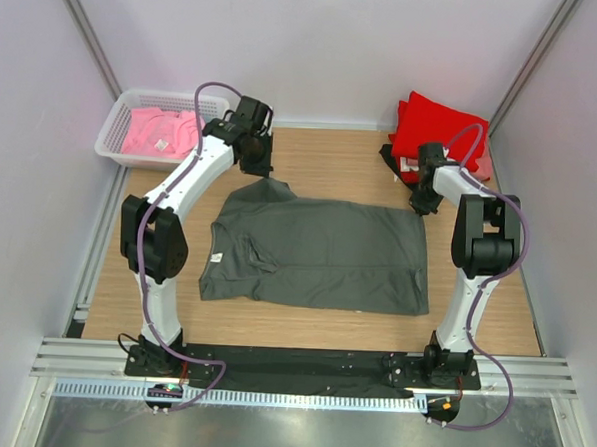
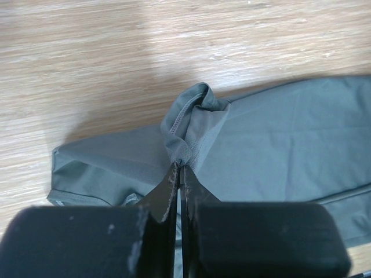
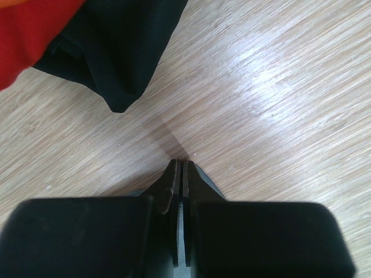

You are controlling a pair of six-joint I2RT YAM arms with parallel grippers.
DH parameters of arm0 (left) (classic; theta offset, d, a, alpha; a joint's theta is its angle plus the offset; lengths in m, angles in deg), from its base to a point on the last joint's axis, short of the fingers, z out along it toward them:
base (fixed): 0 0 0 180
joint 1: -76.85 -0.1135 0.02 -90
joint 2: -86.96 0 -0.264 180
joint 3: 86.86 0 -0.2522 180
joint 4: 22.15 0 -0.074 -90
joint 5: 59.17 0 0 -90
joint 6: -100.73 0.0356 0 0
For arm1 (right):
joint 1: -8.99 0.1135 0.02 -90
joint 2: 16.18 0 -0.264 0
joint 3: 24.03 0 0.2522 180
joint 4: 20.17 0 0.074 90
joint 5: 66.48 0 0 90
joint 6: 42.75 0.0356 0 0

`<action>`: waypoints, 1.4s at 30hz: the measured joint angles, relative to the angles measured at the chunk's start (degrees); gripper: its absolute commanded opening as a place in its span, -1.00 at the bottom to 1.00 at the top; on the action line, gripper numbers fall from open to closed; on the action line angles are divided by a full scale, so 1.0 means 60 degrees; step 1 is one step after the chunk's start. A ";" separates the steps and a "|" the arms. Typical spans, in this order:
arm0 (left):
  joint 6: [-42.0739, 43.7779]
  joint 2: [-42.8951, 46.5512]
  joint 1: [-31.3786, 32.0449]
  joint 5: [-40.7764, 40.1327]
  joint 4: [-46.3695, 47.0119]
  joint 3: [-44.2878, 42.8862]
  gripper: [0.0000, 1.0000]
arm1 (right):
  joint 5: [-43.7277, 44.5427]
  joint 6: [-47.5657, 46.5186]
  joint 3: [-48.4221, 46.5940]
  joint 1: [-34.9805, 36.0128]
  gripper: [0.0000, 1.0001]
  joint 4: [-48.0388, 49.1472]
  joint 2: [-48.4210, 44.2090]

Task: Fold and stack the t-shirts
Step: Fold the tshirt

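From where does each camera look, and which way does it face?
Top external: above and behind the arm bases, looking down on the table and grey t-shirt; left arm and right arm show.
Left wrist: on the left arm, looking down its shut left gripper, which pinches the grey t-shirt's sleeve.
Right wrist: on the right arm, looking past its shut right gripper at wood, a black t-shirt and a red t-shirt.
Shared: top and left wrist both show the grey t-shirt.

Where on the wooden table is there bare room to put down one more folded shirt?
The wooden table is bare in a wide far strip between the white latticed plastic basket and the red and black shirt pile. A narrower strip runs along the near side of the spread dark grey t-shirt. Both far corners are crowded.
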 measured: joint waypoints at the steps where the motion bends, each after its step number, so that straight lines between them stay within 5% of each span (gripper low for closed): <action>1: 0.0015 0.0000 0.0000 -0.0073 -0.0007 0.0000 -1.00 | 0.0015 -0.0004 -0.0011 -0.0011 -0.97 -0.0022 0.0000; 13: 0.0135 0.0535 0.0004 -0.0590 -0.0594 -0.0015 -1.00 | 0.0015 -0.0335 -0.0142 -0.0018 -0.98 -0.0667 -0.0597; 42: -0.0401 0.5169 0.0266 -0.0594 -0.0852 0.4736 -1.00 | -0.0106 -0.0525 0.2983 0.0091 -0.97 -0.1177 -0.4397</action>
